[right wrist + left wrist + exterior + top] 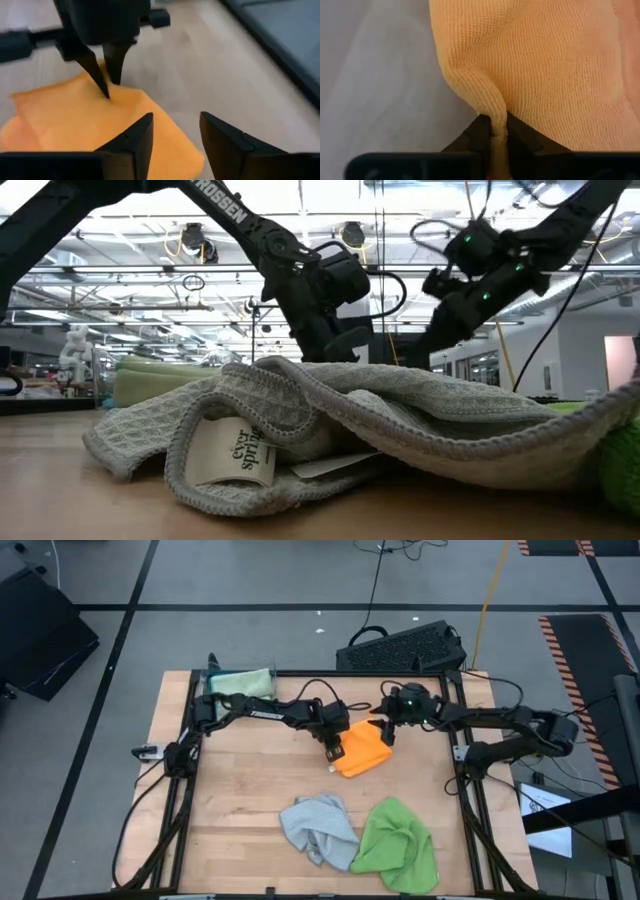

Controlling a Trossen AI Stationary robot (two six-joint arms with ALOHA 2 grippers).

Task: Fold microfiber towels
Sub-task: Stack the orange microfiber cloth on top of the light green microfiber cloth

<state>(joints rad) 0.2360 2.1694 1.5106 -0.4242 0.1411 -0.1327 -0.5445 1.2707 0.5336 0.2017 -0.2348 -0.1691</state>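
On the pale wooden desk [250, 790], a soft orange microfiber towel [362, 750] lies partly folded near the middle of the far half, with both dark arms reaching in over it. The left end effector [334, 752] sits at the towel's left edge; in the left wrist view its two dark fingers [479, 132] are pressed together on a raised ridge of the orange cloth [540, 65], which is pinched up between them. The right end effector [386, 732] is at the towel's far right corner. In the right wrist view, its fingers [142, 132] stand apart above the near edge of the orange towel [60, 120] with nothing between them, and the left arm's fingertips [102, 80] show farther off, touching the cloth. A crumpled light grey waffle-weave towel [318, 827] lies towards the near edge of the desk, and just beside it on the right, touching it, is a bunched bright green towel [398, 843]. In the low view the grey towel [400, 430] fills the foreground, with a white label [240, 453] showing in its folds. At the far left corner of the desk lies a flat pale sage green towel [240, 682]. Beyond the desk's far edge, a black case with a handle lies on the grey floor.
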